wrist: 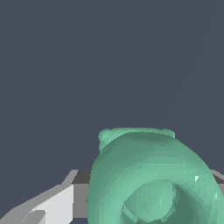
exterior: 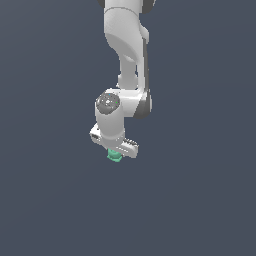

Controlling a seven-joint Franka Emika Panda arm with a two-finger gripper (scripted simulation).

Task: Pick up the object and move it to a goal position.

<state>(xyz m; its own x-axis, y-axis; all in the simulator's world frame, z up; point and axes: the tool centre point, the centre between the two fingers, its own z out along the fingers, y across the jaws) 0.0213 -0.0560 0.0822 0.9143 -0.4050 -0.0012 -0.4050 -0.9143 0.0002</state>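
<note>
- Object: small teal-green lump, showing just under the white tool in the exterior view, only its lower part visible below the tool's body.
- In the wrist view the object fills the near part of the picture, its ring-like hollow facing the camera, so it sits very close up against the tool.
- Tool state: one grey and white finger shows just beside the object in the wrist view, and the other is hidden apart from a sliver at the picture's edge. The jaws look narrowed around the piece, though actual contact on both sides cannot be seen.
- Height: whether the object rests on the tabletop or hangs clear of it cannot be told, since the dark surface gives no shadow or edge to judge by.
- Step in hand, as a judgement: the grasp looks made or nearly made, so this is the pick-up stage or the start of the carry.
- No goal marker appears in either view, so where the piece must go is unknown from here.
- Next move calls for a firm, steady squeeze, since the lumpy rounded shape could slip or twist between flat fingers.
- Travel toward the goal should be smooth, without jerks.
</note>
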